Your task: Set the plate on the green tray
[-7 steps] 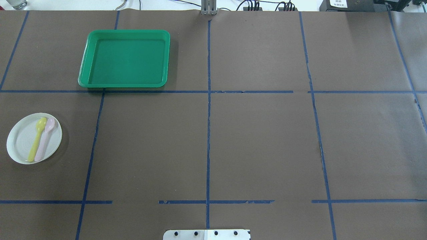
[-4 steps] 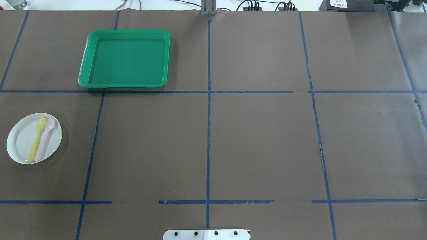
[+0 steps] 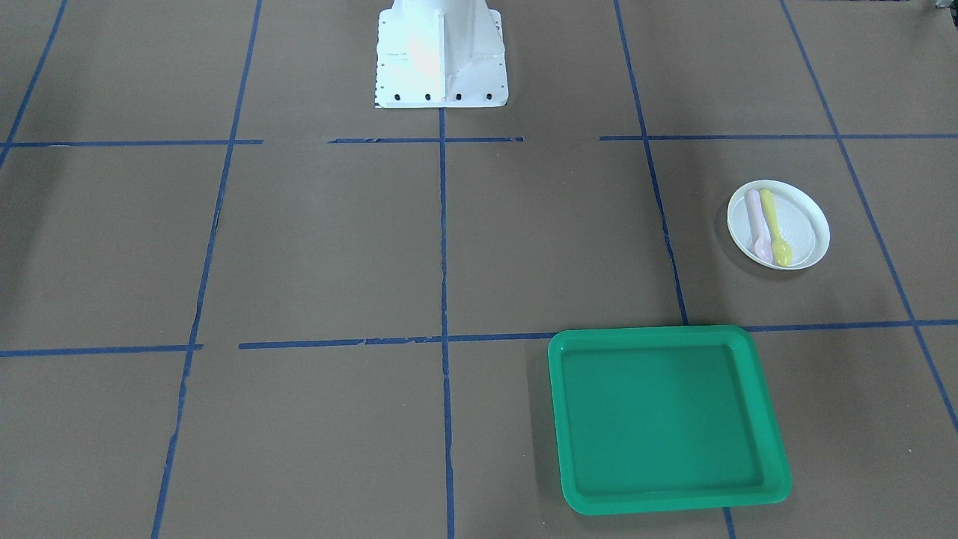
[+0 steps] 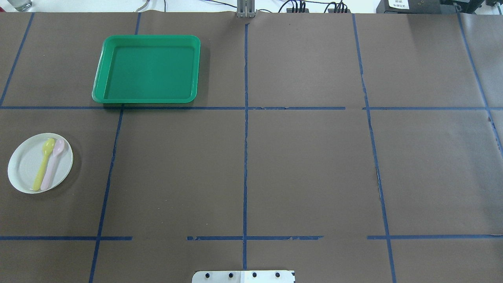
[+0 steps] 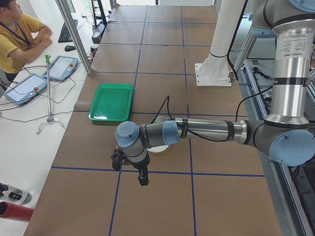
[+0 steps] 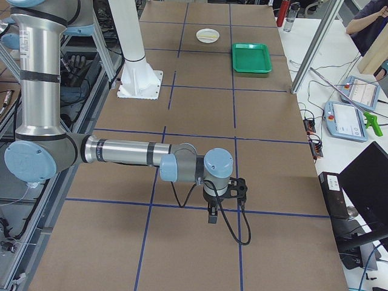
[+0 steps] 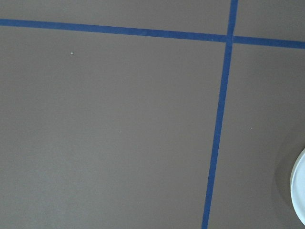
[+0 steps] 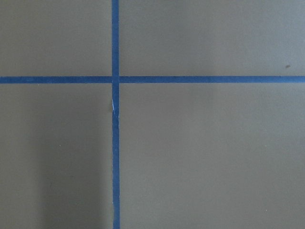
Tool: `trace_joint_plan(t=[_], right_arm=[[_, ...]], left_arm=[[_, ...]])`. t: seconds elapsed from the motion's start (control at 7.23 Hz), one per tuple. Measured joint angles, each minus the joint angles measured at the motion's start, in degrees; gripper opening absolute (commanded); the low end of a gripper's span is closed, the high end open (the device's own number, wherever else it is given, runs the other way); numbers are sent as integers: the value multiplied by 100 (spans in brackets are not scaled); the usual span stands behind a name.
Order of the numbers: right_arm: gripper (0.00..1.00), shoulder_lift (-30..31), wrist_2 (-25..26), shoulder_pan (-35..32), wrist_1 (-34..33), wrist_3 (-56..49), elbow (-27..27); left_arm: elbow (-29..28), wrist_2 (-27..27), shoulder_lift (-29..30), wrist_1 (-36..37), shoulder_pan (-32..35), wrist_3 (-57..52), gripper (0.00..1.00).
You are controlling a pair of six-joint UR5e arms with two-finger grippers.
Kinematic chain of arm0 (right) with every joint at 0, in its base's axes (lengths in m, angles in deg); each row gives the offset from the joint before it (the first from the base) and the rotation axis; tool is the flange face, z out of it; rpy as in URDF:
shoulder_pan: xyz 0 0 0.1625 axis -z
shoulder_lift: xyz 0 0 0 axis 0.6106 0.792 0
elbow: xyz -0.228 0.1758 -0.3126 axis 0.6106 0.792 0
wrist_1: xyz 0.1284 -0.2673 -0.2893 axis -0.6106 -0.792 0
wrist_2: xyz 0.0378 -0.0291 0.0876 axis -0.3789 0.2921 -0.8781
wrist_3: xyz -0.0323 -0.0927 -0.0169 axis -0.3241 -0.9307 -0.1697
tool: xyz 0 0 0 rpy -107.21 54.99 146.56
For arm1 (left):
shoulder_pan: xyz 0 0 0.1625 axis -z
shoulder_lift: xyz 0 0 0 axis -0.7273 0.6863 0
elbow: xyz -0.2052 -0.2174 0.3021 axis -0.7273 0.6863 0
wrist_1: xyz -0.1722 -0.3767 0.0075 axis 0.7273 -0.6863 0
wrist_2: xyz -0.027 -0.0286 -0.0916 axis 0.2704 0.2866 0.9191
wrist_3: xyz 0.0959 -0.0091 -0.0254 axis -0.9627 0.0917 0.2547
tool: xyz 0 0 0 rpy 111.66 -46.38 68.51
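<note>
The table point(image 4: 306, 169) is bare paper, so the run toward the green tray point(image 4: 100, 78) looks unobstructed. The tray lies flat with nothing in it, and its low rim is probably the only edge to lift over. The plate point(image 4: 23, 169) sits well apart from the tray, nearer the robot and further to its left. A yellow spoon point(image 4: 42, 167) and a pink spoon point(image 4: 53, 165) lie loose on it, so it likely needs level carrying. The left gripper point(image 5: 142, 180) hangs further from the tray than the plate, and the right gripper point(image 6: 211, 217) is much further off. I cannot tell how either claw is set.
</note>
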Motion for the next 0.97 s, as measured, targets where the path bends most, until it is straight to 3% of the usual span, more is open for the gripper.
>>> trace_joint_plan(t=[0.28,0.55,0.97], right_arm=[[100,0,0,0,0,0,0],[100,0,0,0,0,0,0],[100,0,0,0,0,0,0]], left_arm=[[-2,-29,41,-548,-279,1174,100],[20,334,151,-956,-1144,1703,100],[-473,811,573,-1653,-2174,2403,100]])
